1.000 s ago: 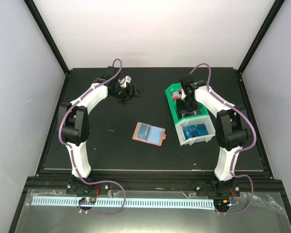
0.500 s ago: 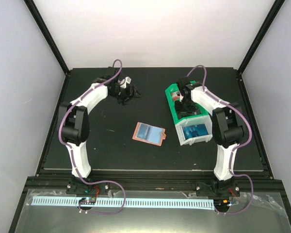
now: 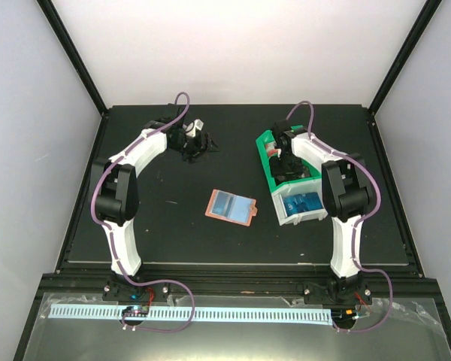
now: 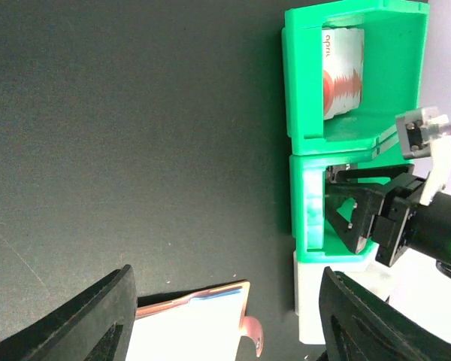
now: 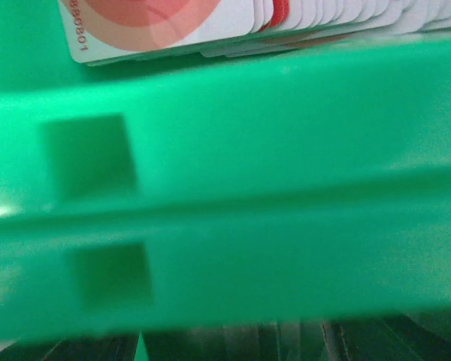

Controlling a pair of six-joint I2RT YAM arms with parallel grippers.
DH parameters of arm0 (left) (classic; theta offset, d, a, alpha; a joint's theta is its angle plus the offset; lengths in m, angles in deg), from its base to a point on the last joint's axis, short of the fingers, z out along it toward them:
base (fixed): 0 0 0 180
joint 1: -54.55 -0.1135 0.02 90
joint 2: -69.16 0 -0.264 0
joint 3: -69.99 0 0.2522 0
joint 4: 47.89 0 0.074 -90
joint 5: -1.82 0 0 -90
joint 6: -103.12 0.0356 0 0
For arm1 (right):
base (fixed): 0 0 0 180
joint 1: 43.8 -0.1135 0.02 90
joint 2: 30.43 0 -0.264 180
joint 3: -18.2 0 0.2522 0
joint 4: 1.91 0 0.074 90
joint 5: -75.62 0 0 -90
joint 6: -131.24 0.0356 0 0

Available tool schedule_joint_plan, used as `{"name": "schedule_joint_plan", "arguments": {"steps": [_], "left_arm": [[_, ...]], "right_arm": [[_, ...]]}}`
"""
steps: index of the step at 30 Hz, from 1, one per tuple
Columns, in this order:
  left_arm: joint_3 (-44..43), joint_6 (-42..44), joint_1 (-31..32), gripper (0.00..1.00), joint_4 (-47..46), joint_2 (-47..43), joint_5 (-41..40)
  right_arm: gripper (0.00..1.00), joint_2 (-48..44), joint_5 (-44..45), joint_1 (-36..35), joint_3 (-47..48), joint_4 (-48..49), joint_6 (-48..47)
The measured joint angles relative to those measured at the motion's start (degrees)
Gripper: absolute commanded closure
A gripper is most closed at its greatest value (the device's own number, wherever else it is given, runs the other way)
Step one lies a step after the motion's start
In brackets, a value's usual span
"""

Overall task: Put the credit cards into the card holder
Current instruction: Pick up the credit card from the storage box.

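Observation:
The salmon card holder (image 3: 231,205) lies flat mid-table with a blue card (image 3: 228,202) on it. In the left wrist view its corner (image 4: 195,331) and snap tab (image 4: 252,335) show low down. My left gripper (image 3: 192,143) hovers at the back left, open and empty (image 4: 225,272). My right gripper (image 3: 284,159) is down in the middle green compartment of the tray (image 3: 264,167). From the left wrist view its jaws (image 4: 355,214) stand apart with nothing seen between them. Red-and-white credit cards (image 5: 210,22) (image 4: 343,71) lie in the far green compartment, blue ones (image 3: 302,203) in the white one.
The green-and-white tray's wall (image 5: 233,188) fills the right wrist view, hiding that gripper's fingers. The tray's white end (image 4: 308,316) sits right of the card holder. Black frame rails border the dark mat (image 3: 165,226).
The right arm's elbow has swung left and its gripper has shifted slightly left. The left arm and the card holder have not moved.

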Motion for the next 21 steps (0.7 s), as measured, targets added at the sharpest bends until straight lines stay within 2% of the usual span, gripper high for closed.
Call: {"name": "schedule_joint_plan", "arguments": {"steps": [4,9,10,21], "left_arm": [[0.00,0.00,0.00,0.32,0.00,0.00,0.00],[0.00,0.00,0.00,0.32,0.00,0.00,0.00],[0.00,0.00,0.00,0.32,0.00,0.00,0.00],[0.02,-0.02,0.00,0.32,-0.02,0.00,0.00]], "right_arm": [[0.36,0.98,0.11,0.11,0.11,0.13,-1.42],[0.64,1.20,-0.17,0.07,0.28,0.33,-2.43],[0.66,1.20,-0.39,0.11,0.28,0.35,-2.56],[0.75,0.22,-2.78,0.50,0.28,-0.24,-2.27]]}}
